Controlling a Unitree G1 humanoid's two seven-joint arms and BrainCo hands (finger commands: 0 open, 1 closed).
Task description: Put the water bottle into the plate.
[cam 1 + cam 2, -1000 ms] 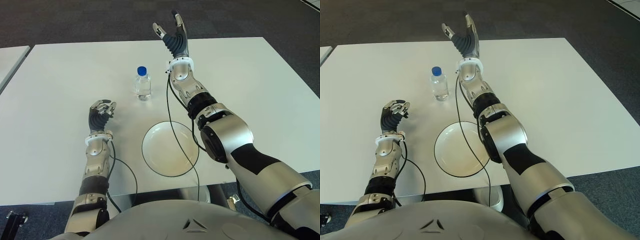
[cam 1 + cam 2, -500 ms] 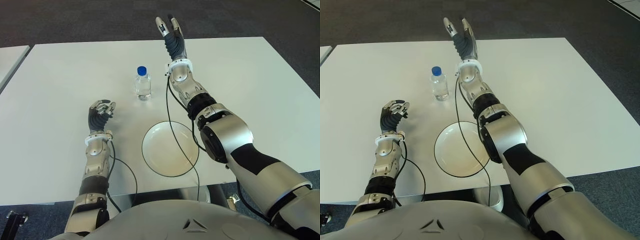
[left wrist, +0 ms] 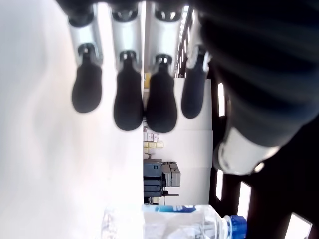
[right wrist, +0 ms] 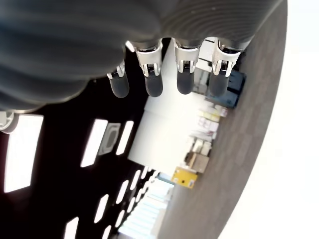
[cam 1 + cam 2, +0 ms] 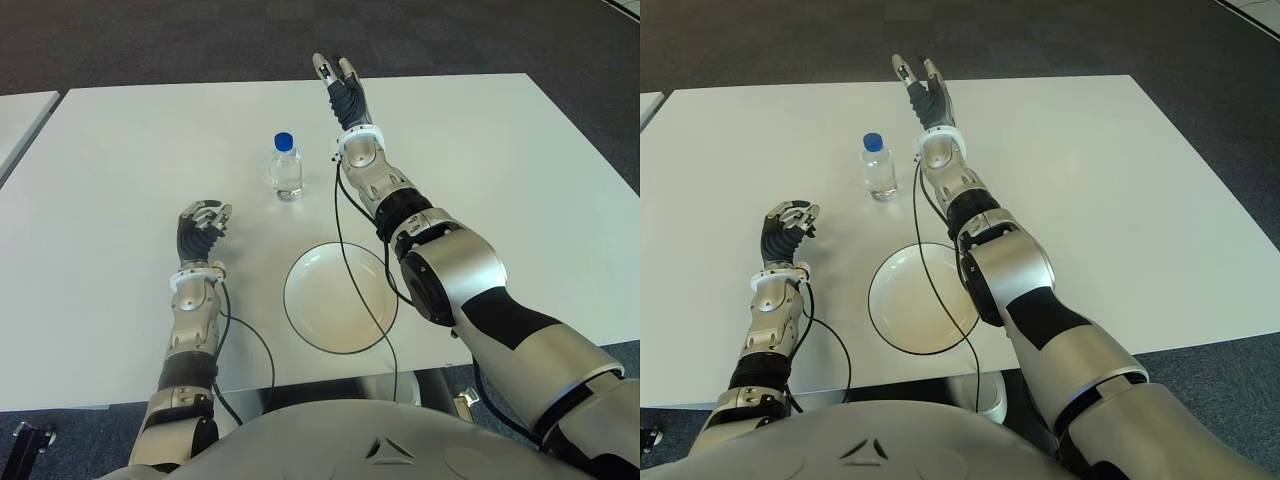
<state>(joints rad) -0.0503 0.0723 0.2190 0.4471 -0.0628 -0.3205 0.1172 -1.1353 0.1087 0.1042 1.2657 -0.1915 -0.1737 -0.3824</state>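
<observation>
Bottle: the water bottle point(image 5: 285, 167) stands upright on the white table point(image 5: 120, 150), blue cap on, well apart from both hands and not yet touched by either.
Plate: the plate point(image 5: 340, 296) sits empty near the table's front edge, nearer you than the bottle and a little to its right, so the carry is a short pull back toward the body.
Right hand: your right hand point(image 5: 340, 88) is raised beyond and to the right of the bottle, fingers point(image 4: 151, 85) straight, spread and holding nothing. It is the hand placed to come in on the bottle from its right side.
Left hand: your left hand point(image 5: 200, 228) shows over the table to the left of the plate and nearer you than the bottle, fingers point(image 3: 128, 106) curled in and empty. Its wrist camera catches the bottle farther off, so the bottle is clearly not in that palm.
Cable: a black cable point(image 5: 352, 270) runs from the right forearm across the plate; watch it does not snag as you bring the bottle over.
Step in hand: reaching, by my reading; nothing is grasped yet.
Next move: bring the open right hand down beside the bottle's body before closing, since a tall light bottle tips easily if nudged near the cap.
</observation>
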